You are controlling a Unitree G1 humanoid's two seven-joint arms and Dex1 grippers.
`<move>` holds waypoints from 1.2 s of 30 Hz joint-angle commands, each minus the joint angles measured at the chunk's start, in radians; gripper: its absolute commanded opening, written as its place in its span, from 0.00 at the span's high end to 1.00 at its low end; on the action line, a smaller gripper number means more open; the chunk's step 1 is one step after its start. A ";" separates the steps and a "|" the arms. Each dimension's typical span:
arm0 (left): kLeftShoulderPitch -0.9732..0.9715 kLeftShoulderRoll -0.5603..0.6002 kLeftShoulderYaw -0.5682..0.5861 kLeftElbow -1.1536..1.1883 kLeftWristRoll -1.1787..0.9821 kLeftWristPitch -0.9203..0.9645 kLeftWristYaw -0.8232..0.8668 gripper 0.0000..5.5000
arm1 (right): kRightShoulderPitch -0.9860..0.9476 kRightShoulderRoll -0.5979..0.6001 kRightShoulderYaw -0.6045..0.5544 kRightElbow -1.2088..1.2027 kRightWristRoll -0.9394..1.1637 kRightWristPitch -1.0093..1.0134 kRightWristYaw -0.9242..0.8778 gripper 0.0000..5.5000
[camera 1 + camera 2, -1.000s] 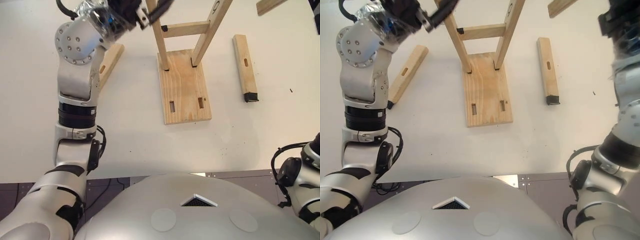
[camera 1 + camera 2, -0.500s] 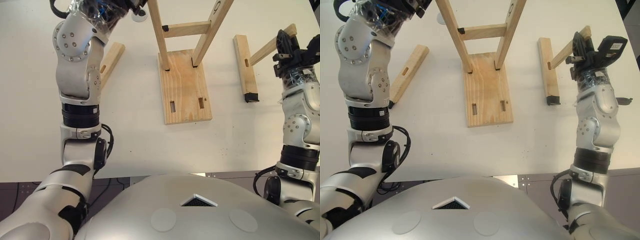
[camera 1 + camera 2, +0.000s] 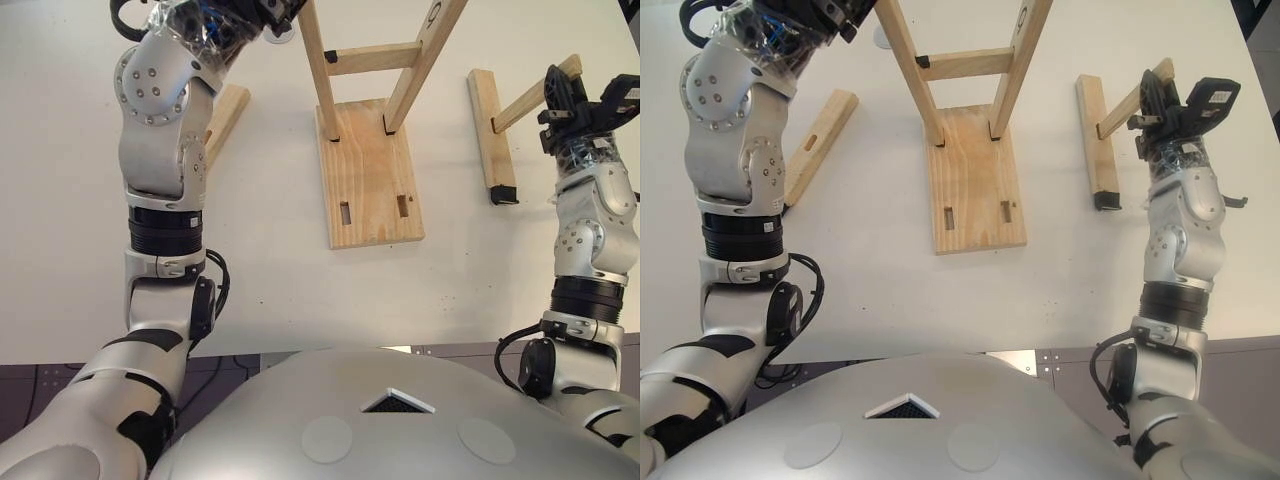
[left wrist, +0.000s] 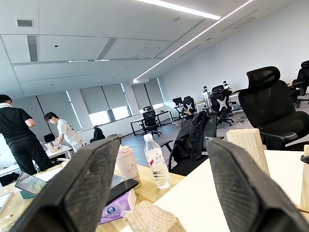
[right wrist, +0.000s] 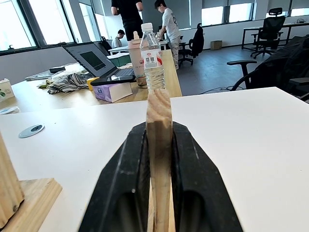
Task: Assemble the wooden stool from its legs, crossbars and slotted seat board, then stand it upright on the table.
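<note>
Head view: left claw point(image 3: 275, 12) cut off at the top edge, beside the legs point(image 3: 318, 70) standing in the seat board point(image 3: 368, 190); right claw point(image 3: 558, 92) grips a crossbar point(image 3: 520, 107). Left wrist view — fingers point(image 4: 87, 193) spread wide, empty. Right wrist view: jaws hide the crossbar's lower end.
</note>
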 commanded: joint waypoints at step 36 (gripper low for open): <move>0.021 -0.012 0.000 -0.018 -0.002 0.025 0.027 0.42 | 0.024 0.090 0.059 -0.102 -0.093 0.002 -0.044 0.93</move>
